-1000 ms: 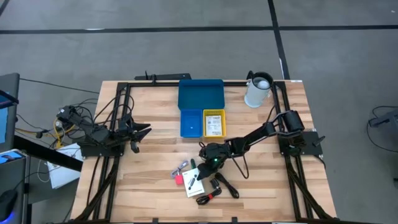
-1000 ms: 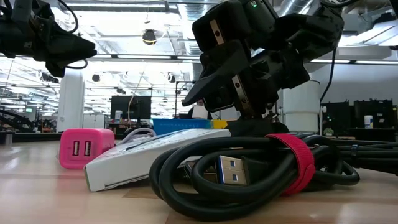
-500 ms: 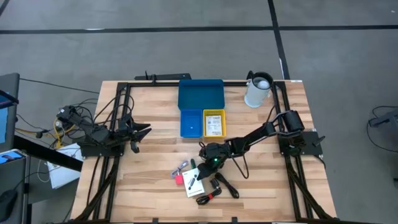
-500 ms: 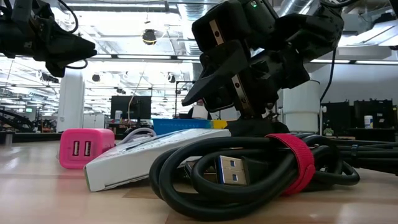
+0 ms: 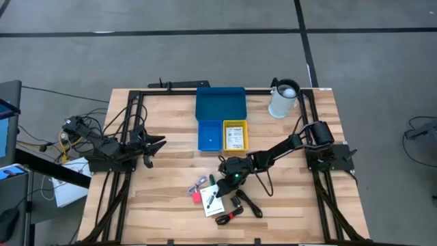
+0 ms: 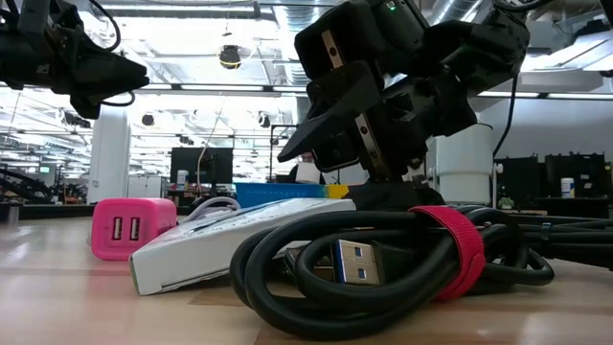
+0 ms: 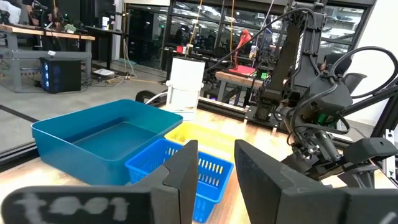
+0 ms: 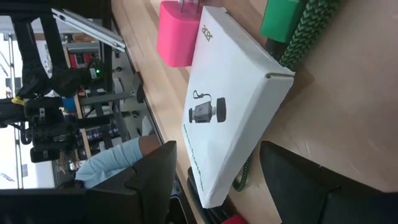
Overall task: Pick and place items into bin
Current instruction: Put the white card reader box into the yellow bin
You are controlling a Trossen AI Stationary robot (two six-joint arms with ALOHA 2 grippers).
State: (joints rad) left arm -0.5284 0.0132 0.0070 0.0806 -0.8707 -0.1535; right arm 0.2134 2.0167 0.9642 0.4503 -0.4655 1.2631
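Observation:
The items lie in a cluster near the table's front. They are a white printed box (image 5: 217, 199), a pink block (image 5: 196, 197), a coiled black cable with a red strap (image 6: 383, 259) and a grey cord (image 5: 199, 184). A green piece with a green braided cord (image 8: 283, 18) lies beside the box. My right gripper (image 5: 224, 171) hovers open just above the white box (image 8: 230, 118), slanting down, with nothing between its fingers. The bin set stands behind the items: a wide blue tray (image 5: 220, 104), a small blue bin (image 5: 209, 135) and a yellow bin (image 5: 235, 134). My left gripper (image 5: 156, 143) waits open at the table's left.
A white pitcher (image 5: 283, 99) stands at the far right corner. Black frame rails (image 5: 171, 91) run around the table's edges. Bare wood lies between the left arm and the items. A person in a light blue sleeve (image 8: 118, 163) shows beyond the table.

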